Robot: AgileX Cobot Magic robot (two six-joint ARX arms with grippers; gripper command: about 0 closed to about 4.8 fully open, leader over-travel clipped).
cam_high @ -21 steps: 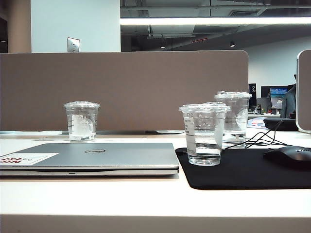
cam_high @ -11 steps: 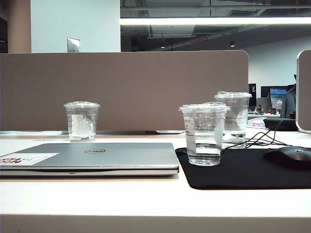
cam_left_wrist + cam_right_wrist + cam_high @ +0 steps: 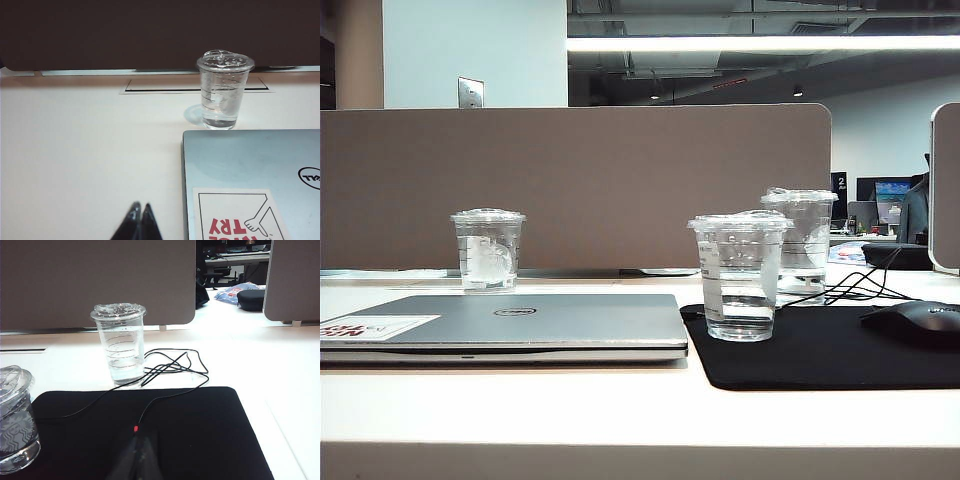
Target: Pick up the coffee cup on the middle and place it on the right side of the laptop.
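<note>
Cup (image 3: 15,420) stands on the black mat (image 3: 190,435), ahead and to the left of the right gripper (image 3: 140,452), whose jaws are closed and empty. Left gripper (image 3: 139,220), likewise closed on nothing, hovers beside the laptop (image 3: 250,170).

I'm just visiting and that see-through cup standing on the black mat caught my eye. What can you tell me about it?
The coffee cup is a small clear plastic tumbler, narrower at the base, with a flat crinkled clear lid and faint white wavy lines printed on its side. Clear liquid seems to fill its lower part. It stands upright on the black mat, just right of the closed laptop, in front of a taller clear cup. Nothing else touches it; neither gripper is near.
</note>
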